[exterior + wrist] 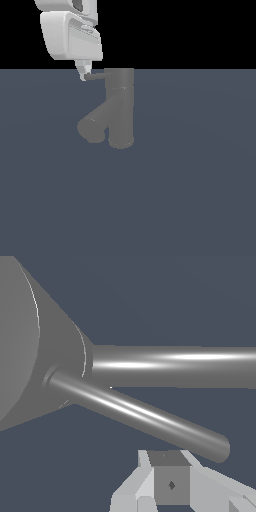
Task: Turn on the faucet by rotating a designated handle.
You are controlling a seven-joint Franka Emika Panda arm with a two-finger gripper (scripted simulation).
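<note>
Your white robot hand hangs from the top of the exterior view, its fingertips low at the free end of the thin, straight dark grey rod handle. In the wrist view the hand shows as pale grey blocks just beside the handle tip; you cannot tell from either view whether the fingers are apart, together, or clamped on the rod, nor whether they touch it. The handle projects horizontally toward the exterior view's left from the top cap of the dark grey matte Y-shaped faucet, an upright cylinder body with a thick spout slanting down to the exterior view's left. In the wrist view the faucet fills one side, the thick spout running alongside the slimmer handle. The faucet stands upright on the flat slate-blue table, near the middle of the exterior view.
</note>
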